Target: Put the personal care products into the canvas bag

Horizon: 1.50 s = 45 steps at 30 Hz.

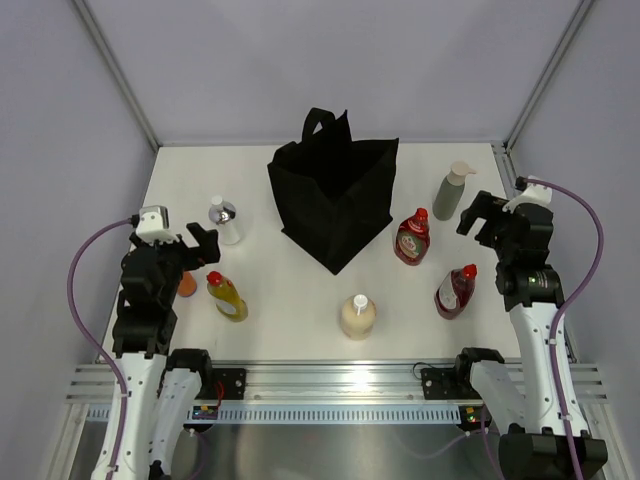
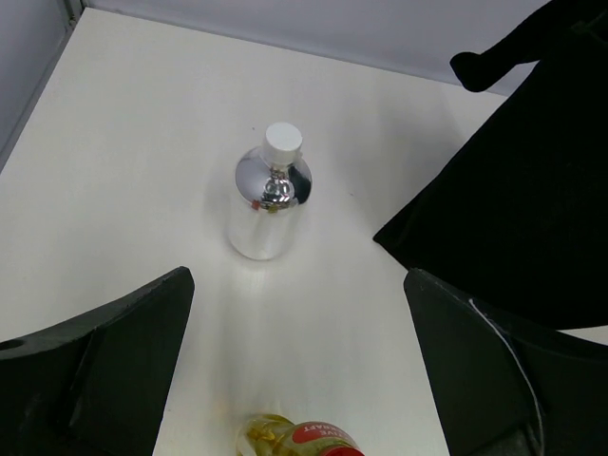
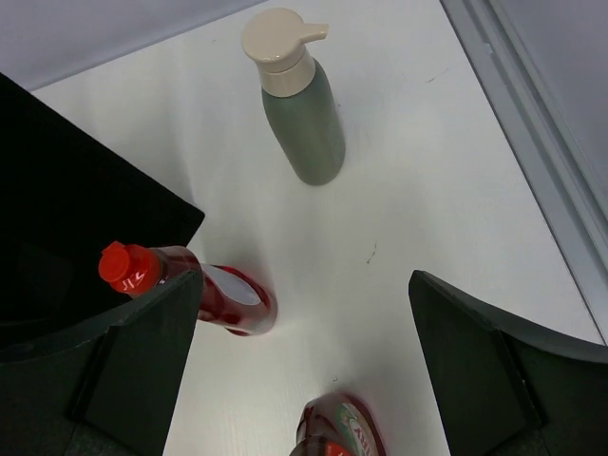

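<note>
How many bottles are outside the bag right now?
6. Left of the canvas bag: clear bottle, yellow bottle. In front: cream bottle. To its right: two dark red bottles, grey-green pump. Bag's inside is hidden.

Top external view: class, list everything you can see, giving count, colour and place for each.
canvas bag: 1, black, centre back.
pump bottle: 1, grey-green, right of bag.
dark red bottles: 2, red caps, right of bag, second nearer front.
cream bottle: 1, front centre.
yellow bottle: 1, red cap, front left.
clear bottle: 1, white cap, left of bag.
table: 1, white.
left claw: 1, black, open, front left.
right claw: 1, black, open, by pump bottle.
</note>
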Motion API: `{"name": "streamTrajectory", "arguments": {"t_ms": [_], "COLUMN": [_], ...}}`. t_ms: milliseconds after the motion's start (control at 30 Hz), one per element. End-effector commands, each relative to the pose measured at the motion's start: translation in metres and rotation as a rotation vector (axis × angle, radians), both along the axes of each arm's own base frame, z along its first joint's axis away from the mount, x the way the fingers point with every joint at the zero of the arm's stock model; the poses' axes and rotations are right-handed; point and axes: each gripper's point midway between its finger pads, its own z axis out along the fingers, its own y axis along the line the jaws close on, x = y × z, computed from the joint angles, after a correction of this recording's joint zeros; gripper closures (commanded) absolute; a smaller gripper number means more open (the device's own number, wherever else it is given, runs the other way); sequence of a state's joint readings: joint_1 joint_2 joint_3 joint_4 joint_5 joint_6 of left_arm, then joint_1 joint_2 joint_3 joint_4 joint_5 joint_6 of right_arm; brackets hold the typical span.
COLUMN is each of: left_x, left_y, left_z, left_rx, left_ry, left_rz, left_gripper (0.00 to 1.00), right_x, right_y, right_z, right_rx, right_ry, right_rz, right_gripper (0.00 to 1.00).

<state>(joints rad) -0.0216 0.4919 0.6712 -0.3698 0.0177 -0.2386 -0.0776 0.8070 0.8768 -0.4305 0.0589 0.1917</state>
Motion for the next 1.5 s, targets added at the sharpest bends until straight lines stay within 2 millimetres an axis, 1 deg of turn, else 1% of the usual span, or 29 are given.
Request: {"name": "streamTrajectory", "arguments": {"t_ms": [0, 33, 67, 133, 167, 200, 267, 367, 400, 467, 500, 533, 600, 633, 667, 733, 800, 833, 867, 967, 1000, 1033, 1100, 1167, 1200, 1267, 1400, 1433, 1467], "left_x": [0.002, 0.002, 0.002, 0.003, 0.003, 0.005, 0.005, 0.008, 0.009, 0.012, 0.014, 0.019, 0.026, 0.030, 0.044, 0.060, 0.081, 0.092, 0.103, 0.120, 0.124, 0.131, 0.135, 0.143, 0.146, 0.153, 0.164, 0.166, 0.167], "left_y": [-0.011, -0.012, -0.013, -0.016, -0.016, -0.017, -0.019, -0.015, -0.013, -0.004, 0.006, 0.008, 0.008, 0.003, -0.001, -0.003, 0.000, 0.001, 0.002, 0.008, 0.007, 0.006, 0.000, 0.000, -0.001, 0.000, 0.001, 0.001, 0.000], "left_z": [0.007, 0.006, 0.004, 0.004, 0.002, 0.000, -0.002, -0.013, -0.011, -0.026, -0.026, -0.035, -0.039, -0.043, -0.038, -0.032, -0.040, -0.030, -0.047, -0.059, -0.070, -0.072, -0.084, -0.092, -0.101, -0.101, -0.111, -0.121, -0.123], "left_rx": [-0.025, -0.027, -0.028, -0.029, -0.031, -0.032, -0.039, -0.071, -0.078, -0.106, -0.105, -0.105, -0.100, -0.084, -0.079, -0.036, 0.003, 0.026, 0.042, 0.088, 0.095, 0.104, 0.095, 0.109, 0.111, 0.117, 0.134, 0.135, 0.134], "left_ry": [-0.024, -0.023, -0.016, -0.011, -0.003, 0.005, 0.019, 0.081, 0.093, 0.180, 0.196, 0.238, 0.244, 0.245, 0.204, 0.173, 0.204, 0.189, 0.244, 0.268, 0.291, 0.272, 0.274, 0.261, 0.276, 0.252, 0.232, 0.256, 0.260], "left_rz": [-0.055, -0.060, -0.064, -0.078, -0.080, -0.083, -0.088, -0.049, -0.032, 0.047, 0.110, 0.126, 0.128, 0.086, 0.058, 0.024, 0.025, 0.023, 0.024, 0.038, 0.030, 0.020, -0.016, -0.022, -0.025, -0.018, -0.023, -0.024, -0.029], "left_gripper": [0.01, 0.01, 0.01, 0.01, 0.01, 0.01, 0.01, 0.01, 0.01, 0.01, 0.01, 0.01, 0.01, 0.01, 0.01, 0.01, 0.01, 0.01, 0.01, 0.01, 0.01, 0.01, 0.01, 0.01, 0.01, 0.01, 0.01, 0.01, 0.01], "right_x": [0.003, 0.003, -0.001, -0.022, -0.037, -0.053, -0.056, -0.052, -0.050, -0.048, -0.047, -0.047, -0.046, -0.047, -0.047, -0.048, -0.049, -0.049, -0.049, -0.051, -0.052, -0.052, -0.052, -0.052, -0.052, -0.054, -0.056, -0.056, -0.056], "right_y": [0.022, 0.032, 0.058, 0.090, 0.115, 0.122, 0.127, 0.127, 0.127, 0.124, 0.122, 0.121, 0.118, 0.118, 0.119, 0.120, 0.121, 0.121, 0.121, 0.120, 0.120, 0.120, 0.120, 0.120, 0.120, 0.122, 0.123, 0.123, 0.123], "right_z": [0.022, 0.014, 0.013, 0.000, 0.005, -0.005, -0.002, -0.005, -0.006, -0.010, -0.013, -0.018, -0.022, -0.022, -0.022, -0.021, -0.020, -0.020, -0.021, -0.021, -0.021, -0.020, -0.020, -0.019, -0.019, -0.019, -0.018, -0.017, -0.017], "right_rx": [-0.033, -0.050, -0.097, -0.134, -0.223, -0.198, -0.218, -0.201, -0.211, -0.231, -0.234, -0.232, -0.243, -0.245, -0.245, -0.238, -0.232, -0.235, -0.233, -0.244, -0.246, -0.250, -0.251, -0.248, -0.249, -0.246, -0.242, -0.243, -0.245], "right_ry": [-0.083, -0.068, -0.077, -0.039, -0.104, -0.055, -0.078, -0.093, -0.101, -0.087, -0.077, -0.062, -0.053, -0.055, -0.056, -0.057, -0.057, -0.057, -0.054, -0.058, -0.058, -0.060, -0.061, -0.061, -0.063, -0.065, -0.072, -0.074, -0.074], "right_rz": [0.165, 0.241, 0.444, 0.716, 0.978, 1.058, 1.116, 1.092, 1.091, 1.086, 1.075, 1.069, 1.060, 1.059, 1.063, 1.073, 1.078, 1.076, 1.078, 1.072, 1.073, 1.074, 1.074, 1.077, 1.076, 1.085, 1.096, 1.097, 1.096], "right_gripper": [0.00, 0.00, 0.00, 0.01, 0.01, 0.01, 0.00, 0.01, 0.01, 0.01, 0.01, 0.01, 0.01, 0.01, 0.01, 0.01, 0.00, 0.00, 0.01, 0.01, 0.01, 0.01, 0.01, 0.01, 0.00, 0.00, 0.00, 0.01, 0.00]}}
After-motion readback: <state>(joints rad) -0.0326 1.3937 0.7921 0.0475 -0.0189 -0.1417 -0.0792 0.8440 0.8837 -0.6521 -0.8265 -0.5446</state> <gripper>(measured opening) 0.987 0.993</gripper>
